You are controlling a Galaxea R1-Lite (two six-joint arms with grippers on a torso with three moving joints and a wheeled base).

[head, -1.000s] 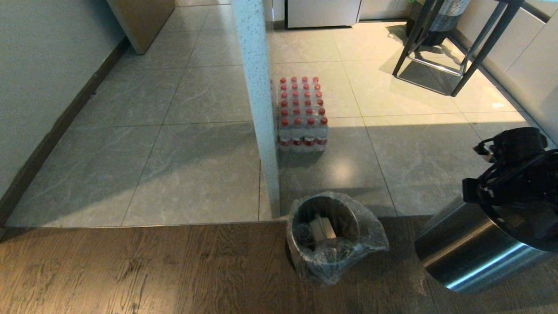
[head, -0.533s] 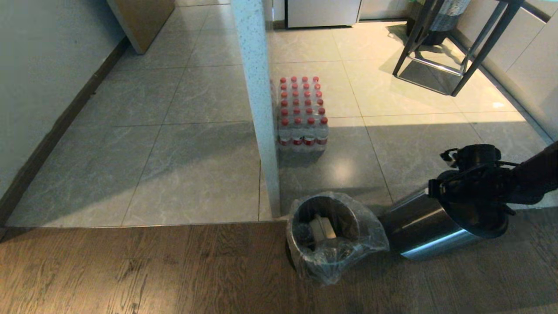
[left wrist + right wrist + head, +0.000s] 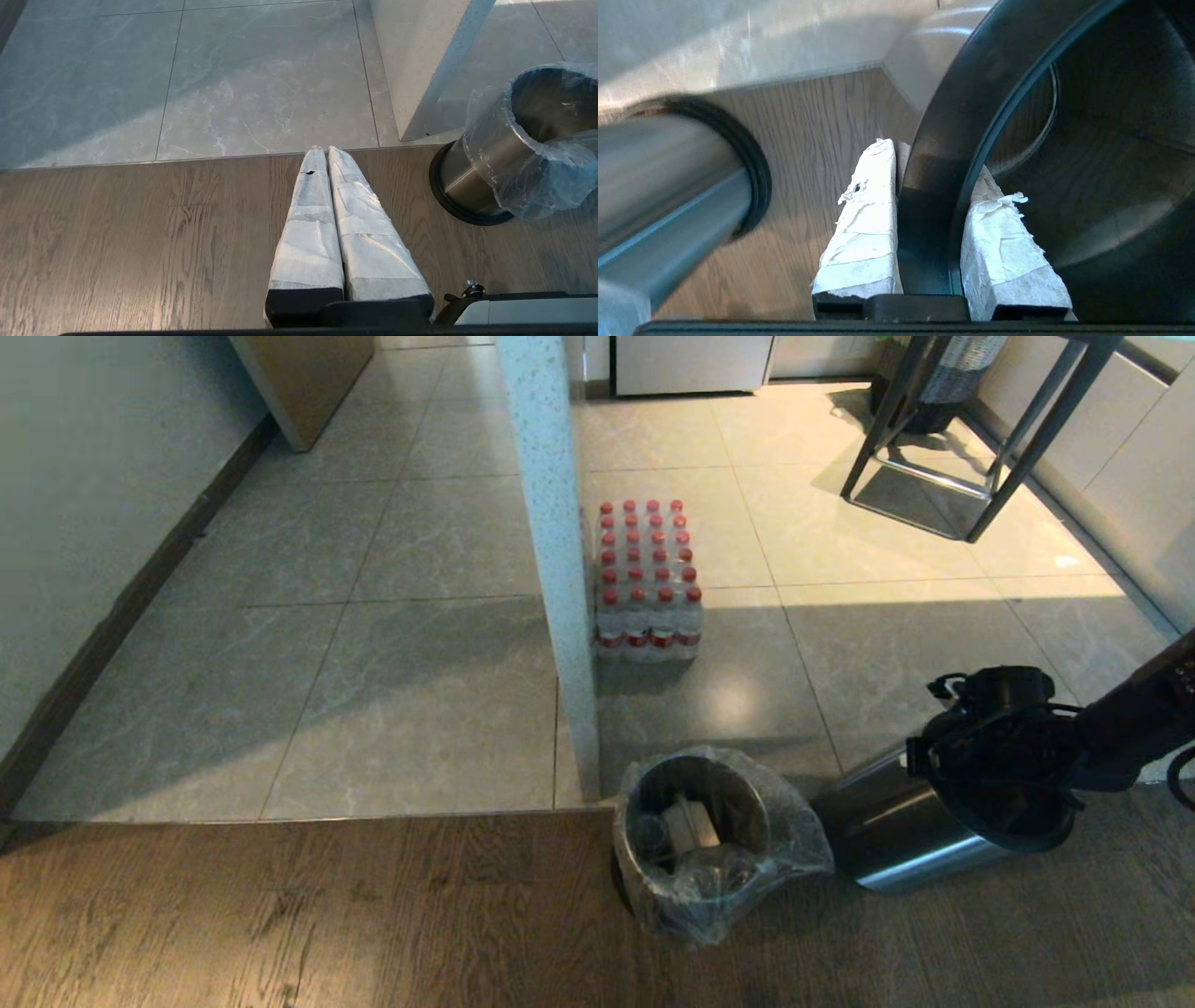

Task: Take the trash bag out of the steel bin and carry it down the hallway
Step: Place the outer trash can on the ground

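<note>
Right gripper (image 3: 937,161): jaws pinching the black rim ring of the steel bin (image 3: 896,840), one finger outside the ring, one inside. Over the last second the bin has come down from high beside the camera and now lies tilted on the wooden floor (image 3: 280,915). The trash bag (image 3: 789,859), draped over an inner pail (image 3: 472,182), stands just beyond the bin's far end from the jaws, apparently free for lifting. Left gripper (image 3: 322,151): parked, jaws pressed together.
</note>
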